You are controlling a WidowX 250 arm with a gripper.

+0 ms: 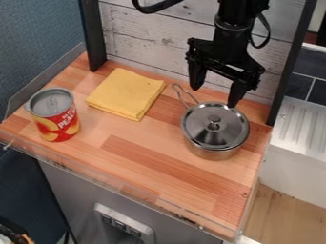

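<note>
A smooth, round metal pot [213, 151] is being covered by its shiny, knobbed lid [202, 127], its inside being hidden, near the right edge of the striped wooden counter [153, 159]. The black gripper [214, 98] is hovering above the pot's wire handle [177, 91], jaws spread. A folded yellow cloth [125, 94] is being flanked by the pot and a cylindrical can [58, 125] near the left edge.

Glossy metal pot [213, 150], matt yellow cloth [126, 93], smooth wood counter [149, 152]
</note>
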